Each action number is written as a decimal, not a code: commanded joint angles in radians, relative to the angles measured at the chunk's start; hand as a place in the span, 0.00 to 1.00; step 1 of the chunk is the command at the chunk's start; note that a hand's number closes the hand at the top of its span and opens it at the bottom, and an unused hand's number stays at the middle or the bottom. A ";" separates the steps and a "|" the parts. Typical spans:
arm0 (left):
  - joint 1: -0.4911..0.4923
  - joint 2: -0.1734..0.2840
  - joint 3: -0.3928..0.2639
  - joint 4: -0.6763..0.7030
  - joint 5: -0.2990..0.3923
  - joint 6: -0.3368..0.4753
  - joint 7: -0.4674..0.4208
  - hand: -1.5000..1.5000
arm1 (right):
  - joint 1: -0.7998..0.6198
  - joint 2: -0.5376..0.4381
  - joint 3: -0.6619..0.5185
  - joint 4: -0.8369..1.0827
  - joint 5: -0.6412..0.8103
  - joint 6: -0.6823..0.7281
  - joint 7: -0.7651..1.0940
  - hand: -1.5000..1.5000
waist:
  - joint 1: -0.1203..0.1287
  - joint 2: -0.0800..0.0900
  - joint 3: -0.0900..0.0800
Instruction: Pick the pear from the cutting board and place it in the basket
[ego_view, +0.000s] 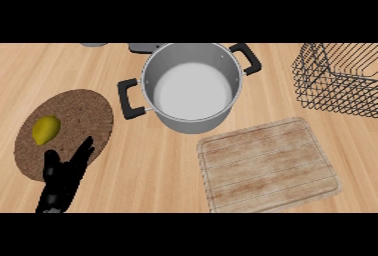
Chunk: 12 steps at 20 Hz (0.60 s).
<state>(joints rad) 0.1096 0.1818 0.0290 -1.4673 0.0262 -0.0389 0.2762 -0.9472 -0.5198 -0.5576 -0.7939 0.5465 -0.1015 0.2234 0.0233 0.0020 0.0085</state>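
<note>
A yellow-green pear (46, 129) lies on a round brown mat (83, 107) at the left of the counter, not on the wooden cutting board (269, 165), which sits bare at the lower right. My left hand (63, 181) comes in from the lower left and rests over the mat's near edge. Its fingers are straight and point up toward the pear, a short way below and to the right of it, without touching. The black wire basket (339, 82) stands at the far right with nothing visible inside. My right hand does not show.
A large steel pot (193, 90) with black handles stands open in the middle, between the mat and the basket. Two grey objects are cut off at the top edge behind the pot.
</note>
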 joint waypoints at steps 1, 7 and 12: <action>0.037 -0.001 -0.005 0.025 0.004 -0.022 0.016 0.50 | -0.004 0.004 -0.013 0.124 -0.020 -0.071 -0.115 1.00 | 0.002 0.006 -0.008; -0.014 -0.042 -0.029 0.048 -0.035 0.024 0.014 0.50 | 0.050 -0.096 0.035 0.227 0.112 -0.178 -0.098 1.00 | 0.004 0.012 -0.008; 0.033 -0.004 0.010 0.033 0.008 -0.027 0.007 0.50 | 0.037 -0.176 0.068 0.332 0.129 -0.100 -0.202 0.00 | 0.010 0.010 -0.007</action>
<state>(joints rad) 0.1097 0.1730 0.0318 -1.4721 0.0178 -0.0401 0.2726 -0.8995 -0.6440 -0.5139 -0.5323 0.6441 -0.2095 0.0680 0.0296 0.0059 0.0082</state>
